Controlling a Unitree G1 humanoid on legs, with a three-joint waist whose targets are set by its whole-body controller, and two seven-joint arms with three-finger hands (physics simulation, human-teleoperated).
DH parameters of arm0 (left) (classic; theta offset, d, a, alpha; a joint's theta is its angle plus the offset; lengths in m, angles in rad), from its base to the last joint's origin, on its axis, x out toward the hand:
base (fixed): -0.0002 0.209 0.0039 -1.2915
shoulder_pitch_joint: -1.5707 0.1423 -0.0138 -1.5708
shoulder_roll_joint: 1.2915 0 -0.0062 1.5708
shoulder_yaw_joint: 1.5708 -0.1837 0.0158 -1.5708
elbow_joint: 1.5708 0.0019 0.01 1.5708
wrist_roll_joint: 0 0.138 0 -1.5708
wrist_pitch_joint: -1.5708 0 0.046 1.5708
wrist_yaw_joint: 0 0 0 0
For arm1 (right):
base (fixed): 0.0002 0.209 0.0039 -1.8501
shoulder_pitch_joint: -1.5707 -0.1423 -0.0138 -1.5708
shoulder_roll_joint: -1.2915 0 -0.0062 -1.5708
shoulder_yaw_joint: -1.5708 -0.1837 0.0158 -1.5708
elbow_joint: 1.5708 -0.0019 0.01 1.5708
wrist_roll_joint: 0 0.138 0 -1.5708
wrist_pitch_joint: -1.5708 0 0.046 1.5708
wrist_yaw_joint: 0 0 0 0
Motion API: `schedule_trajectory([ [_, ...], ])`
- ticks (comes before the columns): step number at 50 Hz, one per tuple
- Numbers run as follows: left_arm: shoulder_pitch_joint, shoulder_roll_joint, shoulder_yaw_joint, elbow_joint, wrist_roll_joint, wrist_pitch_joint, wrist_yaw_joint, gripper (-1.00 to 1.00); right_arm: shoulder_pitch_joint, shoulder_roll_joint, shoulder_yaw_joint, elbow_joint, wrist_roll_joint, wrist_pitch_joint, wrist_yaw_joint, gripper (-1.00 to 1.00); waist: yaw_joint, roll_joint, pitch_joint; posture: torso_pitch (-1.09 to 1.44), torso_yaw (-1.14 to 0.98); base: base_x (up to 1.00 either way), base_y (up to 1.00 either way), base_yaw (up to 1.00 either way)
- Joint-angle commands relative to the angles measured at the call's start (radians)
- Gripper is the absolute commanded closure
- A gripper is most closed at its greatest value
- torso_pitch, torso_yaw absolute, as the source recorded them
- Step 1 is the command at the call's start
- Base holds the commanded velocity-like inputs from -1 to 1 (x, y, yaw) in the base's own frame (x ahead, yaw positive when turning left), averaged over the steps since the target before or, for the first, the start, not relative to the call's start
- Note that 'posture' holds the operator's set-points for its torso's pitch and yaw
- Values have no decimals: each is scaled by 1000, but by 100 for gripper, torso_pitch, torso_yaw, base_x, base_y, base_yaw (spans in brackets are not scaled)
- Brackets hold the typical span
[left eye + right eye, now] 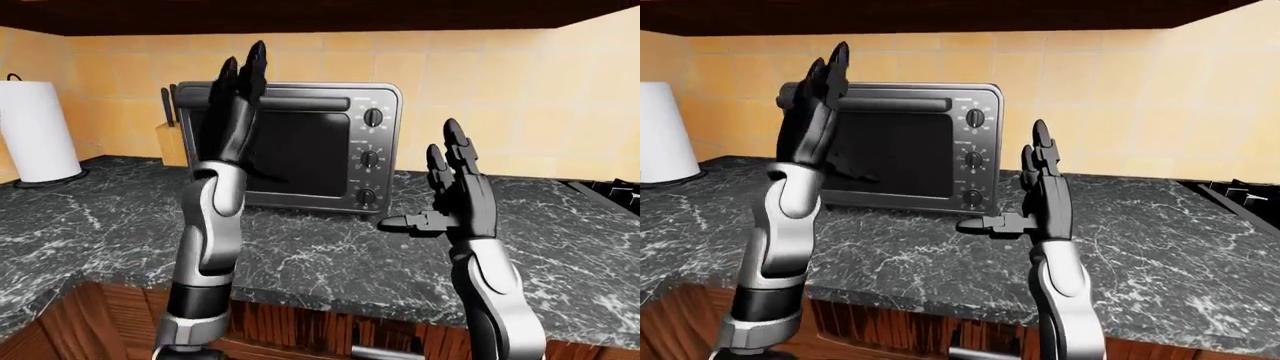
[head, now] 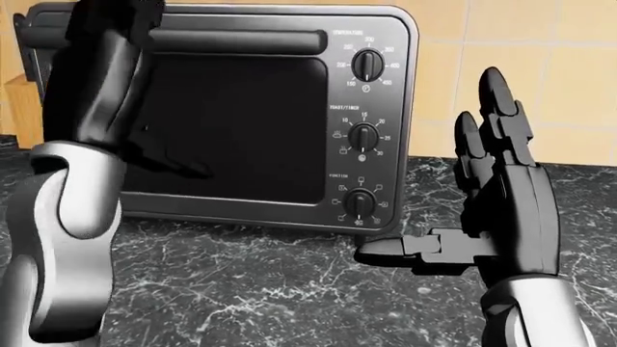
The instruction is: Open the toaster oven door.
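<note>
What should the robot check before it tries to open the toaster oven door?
1. Door shut: the toaster oven door looks closed. Ok.
2. Handle in sight: the handle bar runs along the door's top, part of it hidden by the arm. Ok.
3. Left hand on the handle: raised by it, fingers open; contact cannot tell.
4. Right hand out of the way: open, right of the door. Ok.
5. Counter below the door: bare, room to swing down. Ok.
</note>
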Motion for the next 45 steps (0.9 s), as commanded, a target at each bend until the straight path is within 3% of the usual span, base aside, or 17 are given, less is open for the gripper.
schedule_trajectory([
  [1, -48, 7, 3, 35, 14, -53, 23, -100, -27, -4, -4, -41, 2, -16, -1, -100, -1, 1, 2, -65, 0, 0, 0, 0],
  [8, -113, 0, -19, 194, 80, -132, 53, -100, -27, -3, -4, -52, 2, -3, -3, -100, -4, 1, 1, -65, 0, 0, 0, 0],
  [17, -138, -11, -28, 295, 146, -138, 74, -100, -17, -3, -9, -25, 6, -37, 2, -100, -12, 3, 0, -65, 0, 0, 0, 0],
  [20, -151, -12, -45, 377, 198, -169, 134, -100, -16, -2, -7, -21, 6, -43, 2, -100, -14, 3, 0, -65, 0, 0, 0, 0],
  [29, -165, -31, -53, 431, 232, -179, 148, -100, -8, 0, -6, -26, 7, -44, 1, -100, -18, 0, -1, -65, 0, 0, 0, 0],
  [38, -261, -22, -65, 600, 297, -197, 212, -100, -7, 1, -5, -2, 8, -66, 3, -100, -20, -1, -3, -65, 0, 0, 0, 0],
  [45, -303, -22, -69, 676, 313, -190, 195, -100, -4, 1, -6, -2, 11, -68, 3, -100, -21, -2, -3, -65, 0, 0, 0, 0],
])
